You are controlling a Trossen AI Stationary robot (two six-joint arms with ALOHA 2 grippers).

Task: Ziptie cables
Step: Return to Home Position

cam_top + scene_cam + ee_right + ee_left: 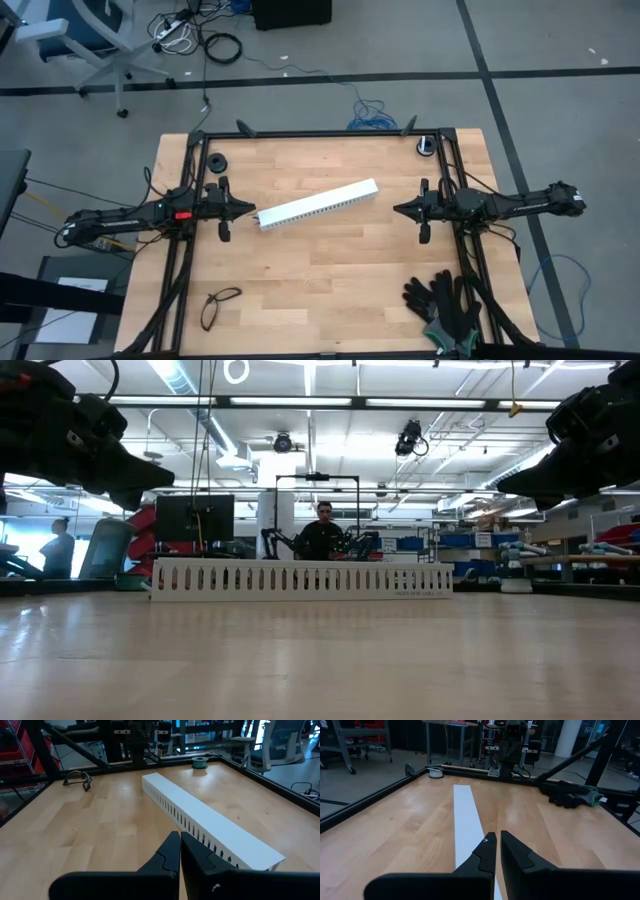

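The cables are in plain view in the high view. A long white perforated rail [318,204] lies flat on the wooden table [330,280], slanting from centre-left toward the far right. My left gripper [255,210] hovers level at the table's left, shut, its tips just over the rail's left end [470,845]. My right gripper [397,209] hovers level at the table's right, shut, pointing at the rail's right end [260,855] with a gap between them. Neither holds anything.
Glasses [220,305] lie near the front left and dark gloves [445,305] at the front right. A black roll [216,162] sits at the far left and another roll [428,146] at the far right corner. A person stands behind the table [323,525].
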